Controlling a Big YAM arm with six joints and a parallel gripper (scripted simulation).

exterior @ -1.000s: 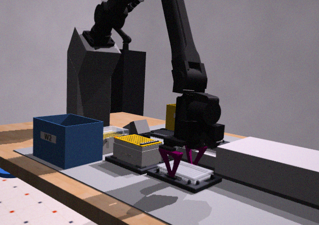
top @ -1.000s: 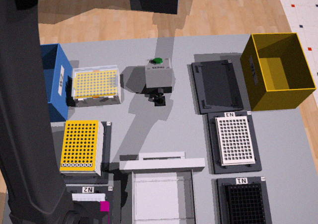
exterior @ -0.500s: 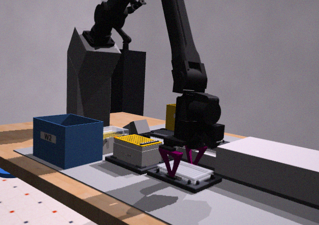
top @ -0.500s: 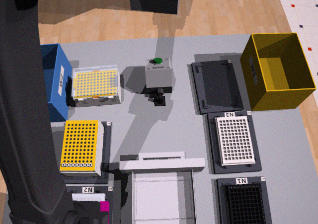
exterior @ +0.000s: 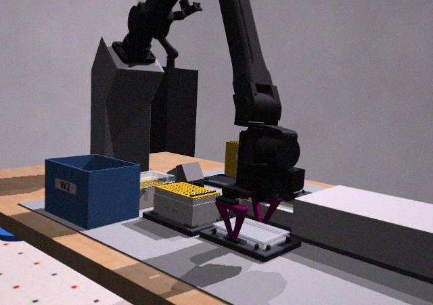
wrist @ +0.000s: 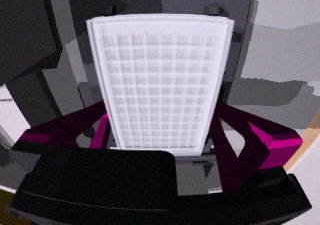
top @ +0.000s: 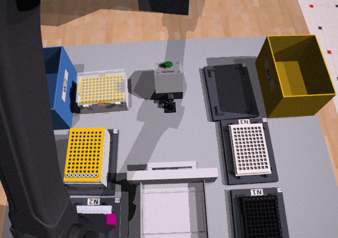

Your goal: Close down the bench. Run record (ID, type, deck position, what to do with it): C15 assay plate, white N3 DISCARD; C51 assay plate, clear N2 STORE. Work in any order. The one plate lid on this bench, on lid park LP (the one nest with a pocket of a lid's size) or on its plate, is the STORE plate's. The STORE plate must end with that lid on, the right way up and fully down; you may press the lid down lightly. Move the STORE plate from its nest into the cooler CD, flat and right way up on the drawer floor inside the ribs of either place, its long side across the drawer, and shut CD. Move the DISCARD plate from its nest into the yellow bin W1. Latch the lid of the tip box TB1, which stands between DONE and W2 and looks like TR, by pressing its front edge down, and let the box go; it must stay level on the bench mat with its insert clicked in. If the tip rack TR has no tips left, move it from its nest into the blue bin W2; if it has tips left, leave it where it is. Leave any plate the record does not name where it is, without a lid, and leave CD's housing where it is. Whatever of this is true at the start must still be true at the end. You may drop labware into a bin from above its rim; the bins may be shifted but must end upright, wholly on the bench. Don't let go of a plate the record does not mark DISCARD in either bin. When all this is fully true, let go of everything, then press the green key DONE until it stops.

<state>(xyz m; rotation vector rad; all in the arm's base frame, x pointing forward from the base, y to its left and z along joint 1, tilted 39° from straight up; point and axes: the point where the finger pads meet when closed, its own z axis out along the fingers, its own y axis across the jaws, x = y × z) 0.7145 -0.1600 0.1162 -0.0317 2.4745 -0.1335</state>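
Top view: the clear plate (top: 94, 209) sits in nest N2 (top: 93, 201), mostly hidden by the arm; exterior: the hand (exterior: 249, 221) grips the plate's long sides, ready for lifting toward the cooler (exterior: 363, 221); wrist: magenta fingers flank it squarely.

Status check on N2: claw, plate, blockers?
Claw shut on clear plate, lidded, seated in N2 nest. Cooler drawer open alongside. Tip rack close behind.

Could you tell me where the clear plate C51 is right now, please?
The clear plate sits in nest N2 at the top view's bottom left, beside the open cooler drawer, just below the tip rack, with the gripper shut on it.
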